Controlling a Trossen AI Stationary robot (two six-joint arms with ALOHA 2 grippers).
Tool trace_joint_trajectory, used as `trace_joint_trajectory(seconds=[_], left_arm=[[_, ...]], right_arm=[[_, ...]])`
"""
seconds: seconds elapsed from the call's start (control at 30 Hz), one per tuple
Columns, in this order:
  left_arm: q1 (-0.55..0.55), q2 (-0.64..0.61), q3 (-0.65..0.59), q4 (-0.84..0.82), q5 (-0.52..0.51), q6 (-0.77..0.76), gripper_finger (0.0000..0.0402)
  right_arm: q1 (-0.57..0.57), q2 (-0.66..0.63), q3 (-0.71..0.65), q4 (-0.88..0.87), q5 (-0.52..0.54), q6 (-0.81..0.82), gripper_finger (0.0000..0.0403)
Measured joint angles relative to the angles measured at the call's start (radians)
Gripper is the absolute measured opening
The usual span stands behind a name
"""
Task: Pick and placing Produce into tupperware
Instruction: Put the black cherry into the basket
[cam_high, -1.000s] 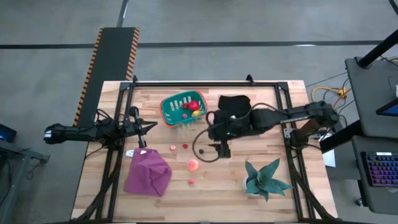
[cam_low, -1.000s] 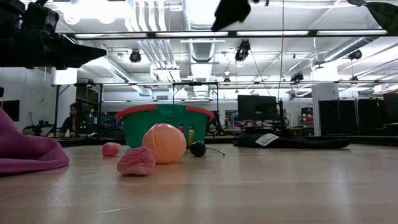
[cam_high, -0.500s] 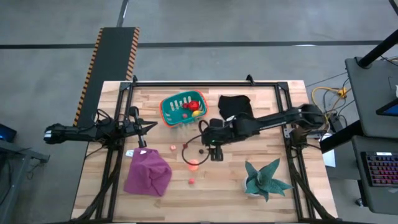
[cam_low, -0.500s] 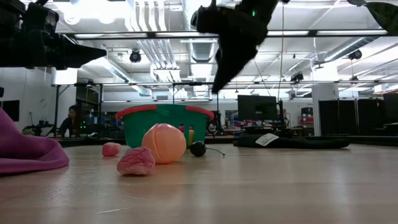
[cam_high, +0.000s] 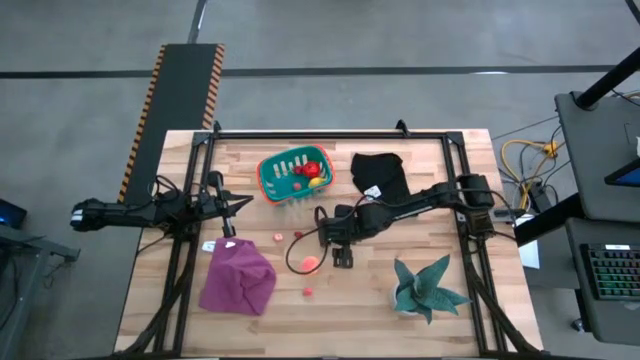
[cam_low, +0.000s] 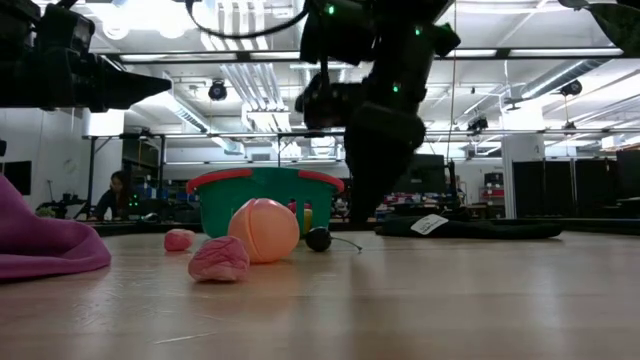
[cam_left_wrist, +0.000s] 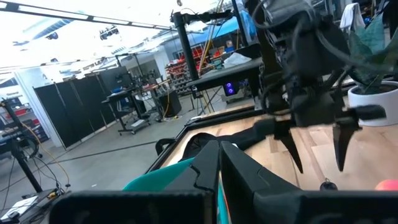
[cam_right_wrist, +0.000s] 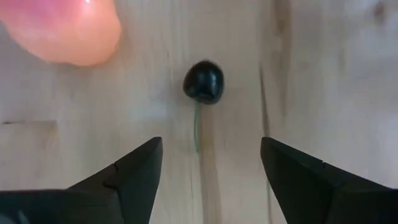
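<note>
The teal tupperware (cam_high: 293, 176) (cam_low: 265, 197) stands at the table's far middle with red and yellow produce in it. On the wood nearer lie an orange peach (cam_high: 311, 263) (cam_low: 265, 230), a pink piece (cam_high: 277, 238) (cam_low: 219, 258), small red pieces (cam_high: 309, 292) and a dark cherry (cam_right_wrist: 203, 81) (cam_low: 318, 238) with a green stem. My right gripper (cam_right_wrist: 211, 146) (cam_high: 340, 252) hangs open, fingers pointing down, just above the cherry and beside the peach (cam_right_wrist: 68, 31), touching nothing. My left gripper (cam_high: 232, 208) (cam_left_wrist: 219, 165) waits shut at the left edge.
A purple cloth (cam_high: 238, 278) lies at the near left, a black cloth (cam_high: 380, 172) at the far right, and a teal spiky plant (cam_high: 428, 287) in a white pot at the near right. A person (cam_low: 120, 190) sits far behind the table.
My right gripper has come down from the top of the low view to just above the wood by the dark cherry and the peach. The produce and the tupperware have stayed in place.
</note>
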Motion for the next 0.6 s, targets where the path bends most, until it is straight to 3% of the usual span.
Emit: trace_joint_trajectory(seconds=[0.6], left_arm=[[0.0, 0.001, 0.0, 0.0, -0.002, 0.0, 0.0002]], right_arm=[[0.026, 0.043, -0.006, 0.087, 0.017, 0.039, 0.0253]])
